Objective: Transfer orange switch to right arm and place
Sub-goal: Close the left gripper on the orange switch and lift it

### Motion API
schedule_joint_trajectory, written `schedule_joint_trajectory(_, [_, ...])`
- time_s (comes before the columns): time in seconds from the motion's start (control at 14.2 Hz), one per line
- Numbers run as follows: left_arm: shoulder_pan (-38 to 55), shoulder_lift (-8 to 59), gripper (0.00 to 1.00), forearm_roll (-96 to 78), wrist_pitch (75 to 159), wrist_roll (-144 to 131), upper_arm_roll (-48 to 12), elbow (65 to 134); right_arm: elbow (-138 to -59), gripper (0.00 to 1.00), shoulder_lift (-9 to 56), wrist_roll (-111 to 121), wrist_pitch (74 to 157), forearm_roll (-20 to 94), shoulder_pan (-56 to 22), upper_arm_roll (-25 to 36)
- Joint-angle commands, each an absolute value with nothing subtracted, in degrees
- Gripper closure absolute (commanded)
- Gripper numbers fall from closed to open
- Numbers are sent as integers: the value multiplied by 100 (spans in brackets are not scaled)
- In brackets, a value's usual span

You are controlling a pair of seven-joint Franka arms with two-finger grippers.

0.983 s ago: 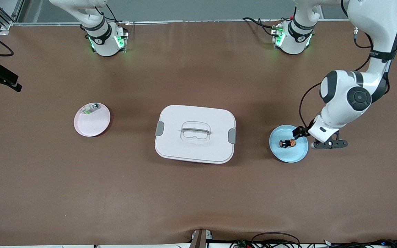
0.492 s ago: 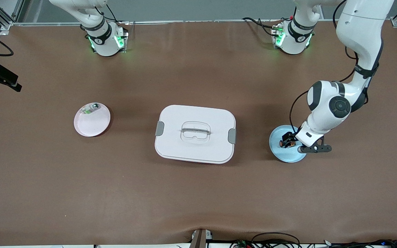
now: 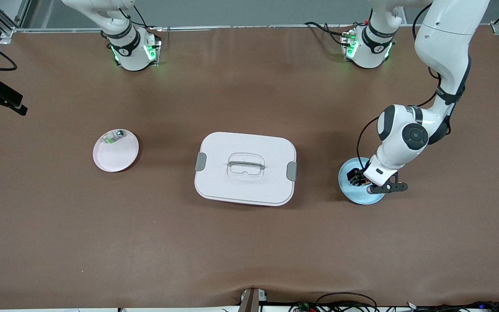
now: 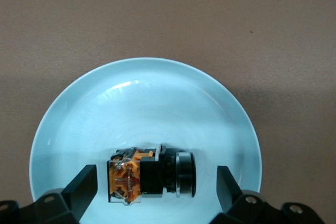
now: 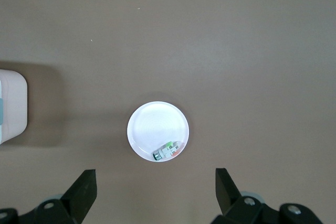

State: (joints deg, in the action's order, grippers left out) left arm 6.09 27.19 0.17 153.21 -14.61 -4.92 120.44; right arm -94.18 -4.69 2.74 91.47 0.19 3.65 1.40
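Orange switch (image 4: 152, 176) lies on its side in the blue plate (image 4: 142, 85), toward the left arm's end of the table, and we have our left gripper (image 4: 152, 195) low over it with the fingers (image 4: 81, 187) spread wide, one on either side of the part and touching neither end. Our right gripper (image 5: 155, 195) waits high over the white plate (image 5: 158, 131) that holds the small white-and-green part (image 5: 167, 152), its fingers apart too and holding nothing.

We judge the risks to lie in the grasp: the switch is a stubby cylinder lying flat on a smooth, dished plate, so uneven closing could roll or skid it away, or nudge the plate itself. Gripping it along its length could also leave little exposed for our right gripper to take at the handover.

From the front, the wrist hides most of the switch. The round button face points sideways, so we cannot make it out. The white lidded box (image 3: 245, 168) sits between the two plates.
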Motion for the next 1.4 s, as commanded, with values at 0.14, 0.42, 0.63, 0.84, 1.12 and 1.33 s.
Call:
schedule_joint_trajectory(0.14, [598, 2900, 0, -44, 15662, -1485, -483, 12111, -9422, 0, -536, 308, 9123, 0, 396, 105])
schedule_joint_trajectory(0.42, [597, 2900, 37, -44, 15662, -1520, -492, 12120, -9422, 0, -536, 308, 9123, 0, 404, 105])
schedule_joint_trajectory(0.63, [598, 2813, 100, -44, 15610, -1547, -492, 12129, -9422, 0, -536, 299, 9106, 0, 404, 97])
schedule_joint_trajectory(0.84, [624, 2445, 100, -44, 15505, -1932, -553, 12112, -9422, 0, -536, 299, 9097, 0, 404, 97])
schedule_joint_trajectory(1.12, [615, 1917, 100, -53, 14960, -2766, -896, 11901, -9422, 0, -536, 299, 9088, 0, 387, 97])
schedule_joint_trajectory(1.33, [580, 1609, 100, -53, 13874, -3206, -1107, 11297, -9431, 0, -527, 281, 9070, 0, 308, 97])
